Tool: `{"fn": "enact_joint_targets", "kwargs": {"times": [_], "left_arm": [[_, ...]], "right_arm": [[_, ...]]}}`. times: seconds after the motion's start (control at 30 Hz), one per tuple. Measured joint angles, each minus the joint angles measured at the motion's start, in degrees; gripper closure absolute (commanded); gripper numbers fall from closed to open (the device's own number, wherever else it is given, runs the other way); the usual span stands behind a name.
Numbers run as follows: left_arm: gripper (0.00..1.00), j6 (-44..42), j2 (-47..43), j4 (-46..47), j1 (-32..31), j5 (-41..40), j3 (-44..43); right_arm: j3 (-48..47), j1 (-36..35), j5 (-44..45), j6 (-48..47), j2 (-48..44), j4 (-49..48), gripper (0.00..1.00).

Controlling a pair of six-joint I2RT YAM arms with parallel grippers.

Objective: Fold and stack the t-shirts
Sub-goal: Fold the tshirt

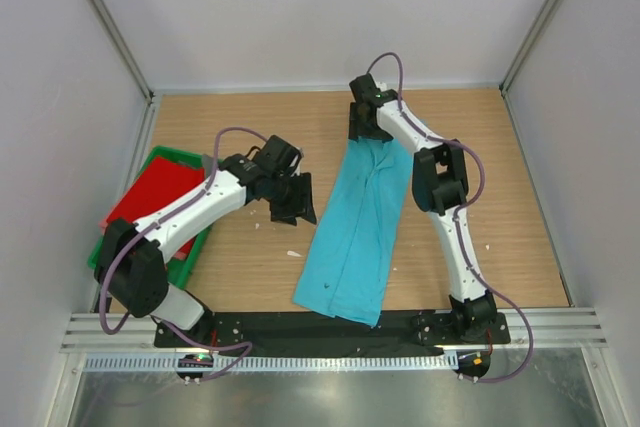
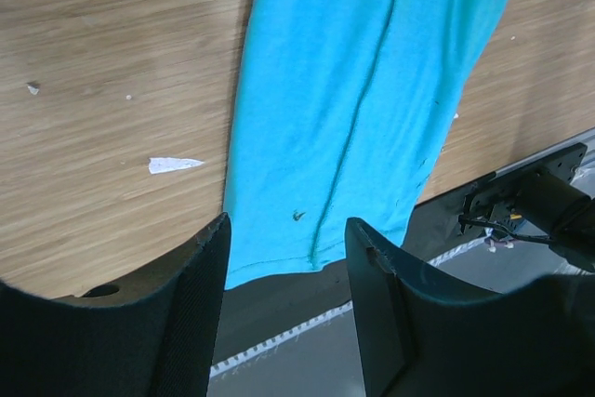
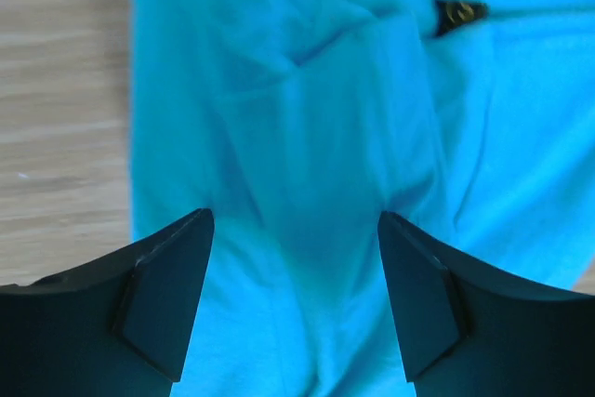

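shirt: turquoise-blue soft cloth short-sleeved t-shirt (image 1: 352, 237), already a long narrow strip, flat on the wooden counter (image 1: 480, 147). It runs from under the right hand toward the near edge, with the hem end lapping onto the black base strip (image 1: 300, 325).
left hand: black two-finger left hand (image 1: 293, 199), jaws apart, nothing in them. The shirt's long edge is just to its right.
right hand: black two-finger right hand (image 1: 368, 125), jaws wide and empty, over the collar end. Cloth fills the gap below it; touching or just above, cannot tell.
marks: small dark mark (image 2: 297, 216) near the hem, seen between the left hand's fingers. Dark neck label (image 3: 458, 12) lies beyond the right hand's fingertips.
other shirt: red cloth t-shirt (image 1: 150, 192) lies in the green plastic tray (image 1: 192, 255), under the left arm behind its hand, well apart from the turquoise one.
handling: light and limp with no stiffness, so it looks likely to sag, drag on the wood and come unfolded if lifted by one layer. Not fragile, not slippery.
where to hold: probably pinch through all layers at the end corners, collar end under the right hand.
risk: catching only the top layer would likely open the fold.
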State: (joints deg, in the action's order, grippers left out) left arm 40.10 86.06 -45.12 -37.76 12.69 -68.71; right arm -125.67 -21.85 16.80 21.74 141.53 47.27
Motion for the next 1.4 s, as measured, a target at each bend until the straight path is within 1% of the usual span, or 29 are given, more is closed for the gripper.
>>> {"fn": "enact_joint_targets", "kwargs": {"times": [0.13, 0.27, 0.5, 0.57, 0.7, 0.87, 0.97, 1.07, 1.17, 1.27, 1.4], "left_arm": [[0.46, 0.0, -0.22, -0.15, 1.6, 0.66, 0.61], [0.46, 0.0, -0.22, -0.04, 2.05, 1.51, 1.44], [0.46, 0.15, -0.2, 1.33, 2.05, 2.84, 6.43], [0.46, 0.44, -0.2, 2.08, 2.05, 3.02, 7.82], [0.46, 1.68, -0.55, 3.3, 2.05, 3.17, 10.54], [0.46, 3.45, -4.13, 3.96, 2.05, 3.15, 12.57], [0.46, 4.87, -7.58, 4.9, 2.05, 3.04, 13.51], [0.46, 6.49, -11.1, 5.7, 2.05, 2.95, 15.41], [0.46, 8.24, -14.75, 5.9, 2.05, 2.95, 18.23], [0.46, 9.66, -17.92, 5.77, 2.05, 2.95, 20.63], [0.45, 10.82, -20.76, 4.9, 2.05, 2.93, 22.12]], "right_arm": [[-8.46, -1.22, -0.33, -3.58, 5.73, -2.21, 0.21], [-14.05, -2.64, -1.14, -6.91, 9.46, -5.51, 0.21], [-16.7, -3.91, -6.84, -8.52, 10.36, -9.18, 0.22], [-17.55, -4.02, -7.96, -8.41, 10.12, -9.99, 0.21], [-17.4, -4.35, -6.16, -8.11, 7.82, -8.55, 0.17], [-12.02, -4.35, -1.31, -7.28, -0.94, -3.72, 0.17], [-4.72, -4.31, 1.2, -5.68, -8.07, -1.73, 0.18], [3.13, -4.28, 2.29, -3.61, -12.76, -1.42, 0.19], [9.94, -4.31, 2.58, -1.57, -13.92, -2.25, 0.19], [14.34, -4.33, 2.47, -0.11, -13.07, -2.14, 0.19], [14.93, -4.35, 2.12, 1.18, -10.34, -2.75, 0.19]]}}
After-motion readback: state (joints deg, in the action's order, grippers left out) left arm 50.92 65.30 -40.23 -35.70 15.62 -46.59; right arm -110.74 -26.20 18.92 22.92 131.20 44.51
